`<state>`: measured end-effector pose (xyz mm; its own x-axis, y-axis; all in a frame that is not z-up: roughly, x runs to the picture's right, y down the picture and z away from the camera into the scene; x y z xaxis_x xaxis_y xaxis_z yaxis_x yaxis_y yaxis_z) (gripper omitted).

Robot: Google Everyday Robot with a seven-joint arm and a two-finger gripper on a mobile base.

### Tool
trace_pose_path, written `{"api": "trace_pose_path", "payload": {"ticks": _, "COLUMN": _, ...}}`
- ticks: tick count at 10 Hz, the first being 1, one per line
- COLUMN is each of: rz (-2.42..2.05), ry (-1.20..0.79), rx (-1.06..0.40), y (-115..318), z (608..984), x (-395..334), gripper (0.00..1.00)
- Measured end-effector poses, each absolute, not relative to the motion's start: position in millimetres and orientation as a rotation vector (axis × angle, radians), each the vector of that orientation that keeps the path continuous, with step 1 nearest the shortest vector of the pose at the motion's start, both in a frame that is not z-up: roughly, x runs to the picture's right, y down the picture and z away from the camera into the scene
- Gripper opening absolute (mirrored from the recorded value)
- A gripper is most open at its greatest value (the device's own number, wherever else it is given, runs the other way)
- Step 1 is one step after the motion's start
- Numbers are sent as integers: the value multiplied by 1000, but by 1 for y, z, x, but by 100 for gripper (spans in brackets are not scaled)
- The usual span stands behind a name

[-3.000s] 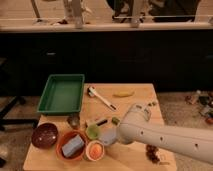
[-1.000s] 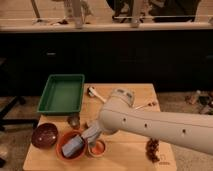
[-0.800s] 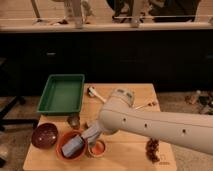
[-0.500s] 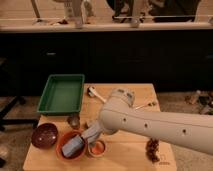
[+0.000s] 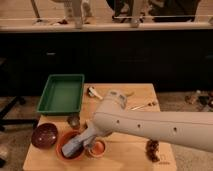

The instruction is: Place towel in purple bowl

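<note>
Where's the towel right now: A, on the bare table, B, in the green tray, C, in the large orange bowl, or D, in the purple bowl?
C: the towel lies inside the large orange bowl, with the gripper well above it.

Single view, set high, angled down and forward over the wooden surface (image 5: 131, 98) toward dark cabinets (image 5: 125, 55) behind. Medium range. Arm (image 5: 155, 129) fills the lower right. The pincer (image 5: 79, 145) sits lower left, above the orange bowl (image 5: 61, 146).
</note>
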<state>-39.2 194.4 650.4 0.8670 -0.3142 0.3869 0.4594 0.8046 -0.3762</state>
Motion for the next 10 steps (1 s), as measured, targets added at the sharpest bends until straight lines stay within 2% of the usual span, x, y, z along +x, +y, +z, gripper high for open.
{"api": "trace_pose_path", "payload": {"ticks": 3, "rz": -494, "ry": -351, "rx": -501, "y": 209, "z": 656, "x": -96, "gripper": 0}}
{"api": "trace_pose_path", "payload": {"ticks": 10, "rz": -581, "ry": -390, "rx": -489, "y": 192, "z": 667, "x": -173, "gripper": 0}}
